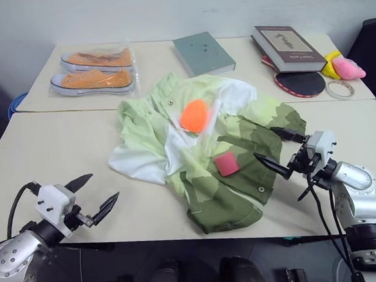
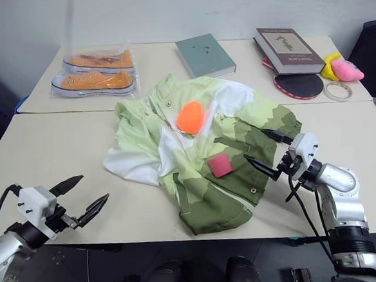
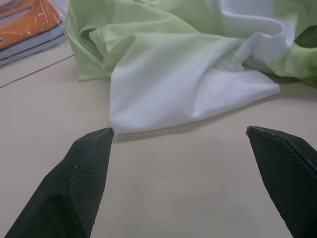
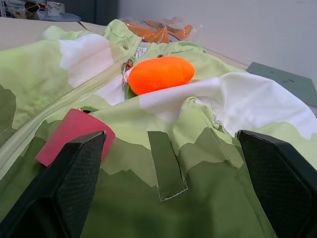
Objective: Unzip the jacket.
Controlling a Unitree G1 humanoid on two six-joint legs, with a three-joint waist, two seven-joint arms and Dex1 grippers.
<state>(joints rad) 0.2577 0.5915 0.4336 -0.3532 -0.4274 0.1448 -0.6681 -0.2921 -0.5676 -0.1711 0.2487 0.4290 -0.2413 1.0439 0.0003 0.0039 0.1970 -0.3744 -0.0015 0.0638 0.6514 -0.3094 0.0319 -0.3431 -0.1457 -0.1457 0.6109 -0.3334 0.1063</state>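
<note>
Head views: the jacket (image 1: 208,152) lies crumpled in the middle of the frame on the pale worktop (image 1: 53,157), light green and white at its upper part, olive green toward the lower right. An orange plush (image 1: 194,115) rests on it near the centre, and a pink square (image 1: 226,163) sits lower on the olive patch. In the upper left, a pair of orange shoes (image 1: 94,71) lies in a clear wrapper. A grey-green book (image 1: 203,53) sits at upper centre; a brown book (image 1: 288,46) and a dark paddle (image 1: 300,83) are at the upper right. The left gripper (image 1: 93,194) hovers at the lower left, fingers spread wide, well apart from the jacket. The right gripper (image 1: 279,150) is at the right, fingers spread, just at the jacket's olive edge.

Left wrist view: two black fingers (image 3: 84,173) stand wide apart, empty, above bare worktop, the jacket's white fold near ahead.

Right wrist view: spread fingers (image 4: 74,173) frame the olive fabric, a pocket flap (image 4: 166,166) between them, the pink square beside one finger.
</note>
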